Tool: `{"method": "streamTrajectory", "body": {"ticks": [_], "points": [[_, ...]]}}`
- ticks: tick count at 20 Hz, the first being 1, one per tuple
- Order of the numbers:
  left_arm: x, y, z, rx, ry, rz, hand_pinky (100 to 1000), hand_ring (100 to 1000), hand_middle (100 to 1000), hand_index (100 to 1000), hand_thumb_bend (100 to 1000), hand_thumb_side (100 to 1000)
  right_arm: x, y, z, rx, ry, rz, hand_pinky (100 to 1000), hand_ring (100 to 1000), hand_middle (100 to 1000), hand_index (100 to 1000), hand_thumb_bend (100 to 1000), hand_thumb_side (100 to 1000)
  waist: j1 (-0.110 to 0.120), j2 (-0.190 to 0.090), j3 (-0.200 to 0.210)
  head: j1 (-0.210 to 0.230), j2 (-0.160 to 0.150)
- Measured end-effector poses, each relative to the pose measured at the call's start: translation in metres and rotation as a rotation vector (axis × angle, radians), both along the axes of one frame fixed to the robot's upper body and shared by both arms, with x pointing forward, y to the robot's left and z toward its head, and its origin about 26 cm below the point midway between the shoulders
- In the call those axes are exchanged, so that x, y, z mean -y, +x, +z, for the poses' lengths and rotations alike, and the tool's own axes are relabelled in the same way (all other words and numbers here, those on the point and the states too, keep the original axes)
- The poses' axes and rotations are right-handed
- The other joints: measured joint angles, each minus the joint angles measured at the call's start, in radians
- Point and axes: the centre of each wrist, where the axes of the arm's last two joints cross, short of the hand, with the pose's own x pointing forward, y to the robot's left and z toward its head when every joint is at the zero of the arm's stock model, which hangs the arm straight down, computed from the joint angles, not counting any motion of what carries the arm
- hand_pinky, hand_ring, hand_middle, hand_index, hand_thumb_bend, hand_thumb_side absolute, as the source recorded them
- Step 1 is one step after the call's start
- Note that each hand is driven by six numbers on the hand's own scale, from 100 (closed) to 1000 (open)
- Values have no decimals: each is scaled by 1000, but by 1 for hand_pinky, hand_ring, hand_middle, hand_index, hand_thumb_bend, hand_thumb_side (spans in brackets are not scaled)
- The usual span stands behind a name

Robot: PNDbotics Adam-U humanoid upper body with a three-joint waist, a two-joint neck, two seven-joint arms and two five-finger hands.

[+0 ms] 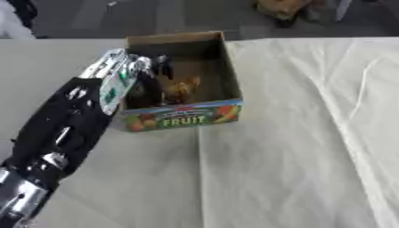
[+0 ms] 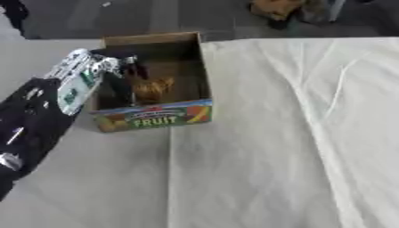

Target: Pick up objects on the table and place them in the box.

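My left hand (image 1: 124,73) reaches over the left wall of the cardboard fruit box (image 1: 187,116), fingers open and holding nothing. An orange-brown item (image 1: 182,89) lies inside the box, which stands on the cloth-covered table (image 1: 296,147).

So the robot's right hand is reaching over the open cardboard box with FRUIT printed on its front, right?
Not quite: it is the left hand, coming in from the left eye view's left side, that reaches over the open cardboard box with FRUIT printed on its front.
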Motion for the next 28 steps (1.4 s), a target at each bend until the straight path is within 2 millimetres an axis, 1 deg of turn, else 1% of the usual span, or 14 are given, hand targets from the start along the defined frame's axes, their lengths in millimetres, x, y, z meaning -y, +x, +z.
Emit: {"method": "streamTrajectory", "body": {"ticks": [1,4,8,15,20,22,24,26,28], "points": [[0,0,1,-4,5,-5,828,860,794,821,885,228,0,0,0,0,0,0,798,739,728,790,446,748,0,0,0,-1,1],[1,-2,5,2,9,-16,832,867,803,853,907,241,0,0,0,-1,0,0,798,738,726,791,446,748,0,-1,0,-5,3],[0,-9,20,64,-4,-25,819,857,793,848,873,220,1,0,-2,-6,1,-1,798,737,725,790,446,748,2,-9,3,-9,7],[2,-26,50,220,-68,-50,797,833,774,833,853,183,2,0,-5,-17,3,-8,798,738,726,790,446,749,2,-22,14,-12,19],[6,-44,74,275,-159,-114,774,810,759,824,864,177,4,0,-6,-18,7,-13,798,739,727,790,445,750,-4,-31,23,-9,42],[4,-54,86,304,-200,-145,768,804,753,821,869,183,4,-1,-7,-20,9,-16,798,739,727,790,445,750,-7,-32,26,-7,50],[3,-64,97,335,-245,-177,761,796,746,815,870,177,4,-1,-7,-19,11,-17,798,739,728,790,444,751,-10,-33,30,-6,52],[0,-74,108,374,-288,-203,756,788,738,806,854,159,5,-1,-7,-18,14,-20,797,739,728,790,444,751,-13,-38,36,-5,59],[-6,-85,118,422,-334,-224,745,776,724,792,818,125,6,-1,-8,-20,17,-25,797,740,728,790,443,752,-18,-44,43,-5,66]]}}
